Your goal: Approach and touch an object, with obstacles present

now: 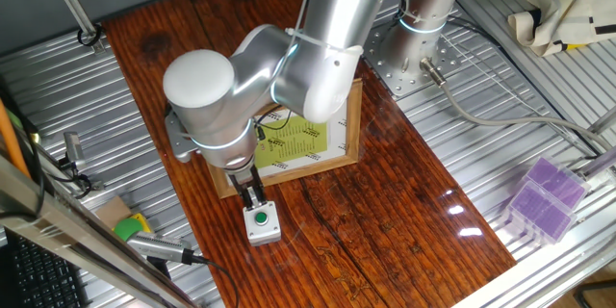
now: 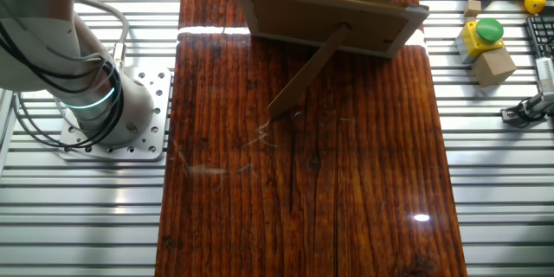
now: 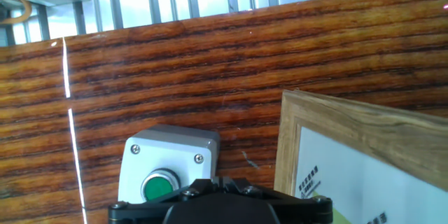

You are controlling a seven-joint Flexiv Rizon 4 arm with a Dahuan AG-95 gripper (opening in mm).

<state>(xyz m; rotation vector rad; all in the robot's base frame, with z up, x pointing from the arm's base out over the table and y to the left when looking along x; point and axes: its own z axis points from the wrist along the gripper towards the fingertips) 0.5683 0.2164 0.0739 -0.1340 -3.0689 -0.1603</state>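
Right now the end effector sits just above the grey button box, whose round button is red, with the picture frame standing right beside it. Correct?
Not quite: the button is green, not red, as the hand view shows. The rest holds: the end effector sits just above the grey button box, with the picture frame standing beside it.
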